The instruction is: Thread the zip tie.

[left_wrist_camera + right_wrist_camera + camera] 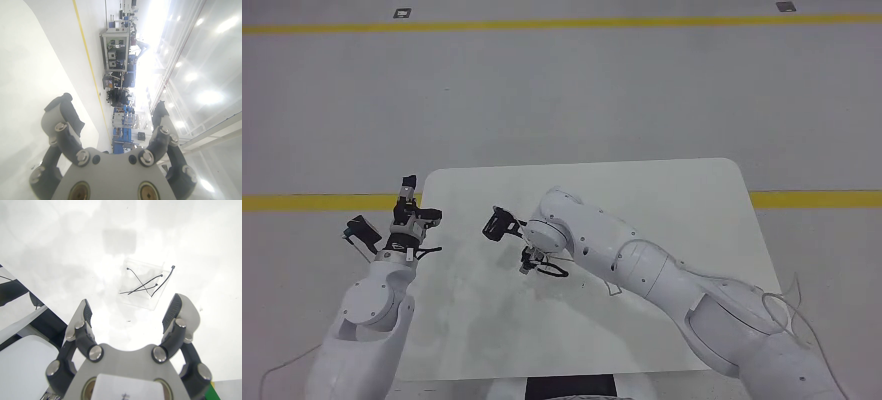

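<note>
**Top view:** The right arm [642, 265] is stretched over the middle of the white bench [692, 200], with its wrist bent down toward the surface. The left arm [372, 300] is held at the bench's edge, well apart from it. The right arm is judged the nearer to the work.

**Left wrist view:** The left jaws are spread wide and hold nothing. They are levelled along the rim of the bench [28, 56] and aimed out toward the hall beyond.

**Right wrist view:** The right jaws are also spread wide and empty, and are aimed down at the bench. Ahead of them and below lies a clear tray [145, 269]. Three crossed zip ties [143, 286] lie inside it. A fourth zip tie [166, 279] is propped over the tray's wall, nearer one finger than the other. Its head lies at the end far from the jaws and its tail is turned toward them. Its long axis runs roughly the way the jaws point, at a slant, and so across the line on which they close. A pinch on this tie would probably need a descent and a small sideways shift, with little turning of the wrist.
</note>
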{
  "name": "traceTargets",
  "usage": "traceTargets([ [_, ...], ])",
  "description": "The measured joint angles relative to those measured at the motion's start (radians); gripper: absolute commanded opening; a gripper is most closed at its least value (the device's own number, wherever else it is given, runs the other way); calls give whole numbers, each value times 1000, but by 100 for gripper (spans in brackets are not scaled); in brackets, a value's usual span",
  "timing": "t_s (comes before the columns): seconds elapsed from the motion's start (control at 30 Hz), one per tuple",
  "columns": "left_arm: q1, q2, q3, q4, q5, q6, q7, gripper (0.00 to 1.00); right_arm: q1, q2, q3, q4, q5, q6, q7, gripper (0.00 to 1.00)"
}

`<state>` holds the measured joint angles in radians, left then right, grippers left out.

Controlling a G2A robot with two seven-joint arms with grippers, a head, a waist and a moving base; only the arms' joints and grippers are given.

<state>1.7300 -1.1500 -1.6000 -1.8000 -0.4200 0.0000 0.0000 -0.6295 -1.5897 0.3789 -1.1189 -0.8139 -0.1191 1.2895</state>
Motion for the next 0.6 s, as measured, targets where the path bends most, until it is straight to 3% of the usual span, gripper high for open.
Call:
traceTargets([
  [0.27, 0, 0, 0, 0, 0, 0, 0, 100, 1, 0, -3, -2, -3, -2, 2, 100],
  [0.37, 0, 0, 0, 0, 0, 0, 0, 100, 14, -2, -18, -1, -38, -60, 31, 100],
  [0.4, 0, 0, 0, 0, 0, 0, 0, 100, 16, -3, -18, 2, -40, -72, 37, 89],
  [0.43, 0, 0, 0, 0, 0, 0, 0, 100, 18, -6, -19, 8, -40, -83, 41, 71],
  [0.47, 0, 0, 0, 0, 0, 0, 0, 100, 20, -8, -19, 13, -39, -91, 42, 47],
  [0.53, 0, 0, 0, 0, 0, 0, 0, 100, 25, -15, -20, 29, -36, -105, 41, 44],
  [0.6, 0, 0, 0, 0, 0, 0, 0, 100, 29, -21, -20, 47, -30, -117, 36, 49],
])
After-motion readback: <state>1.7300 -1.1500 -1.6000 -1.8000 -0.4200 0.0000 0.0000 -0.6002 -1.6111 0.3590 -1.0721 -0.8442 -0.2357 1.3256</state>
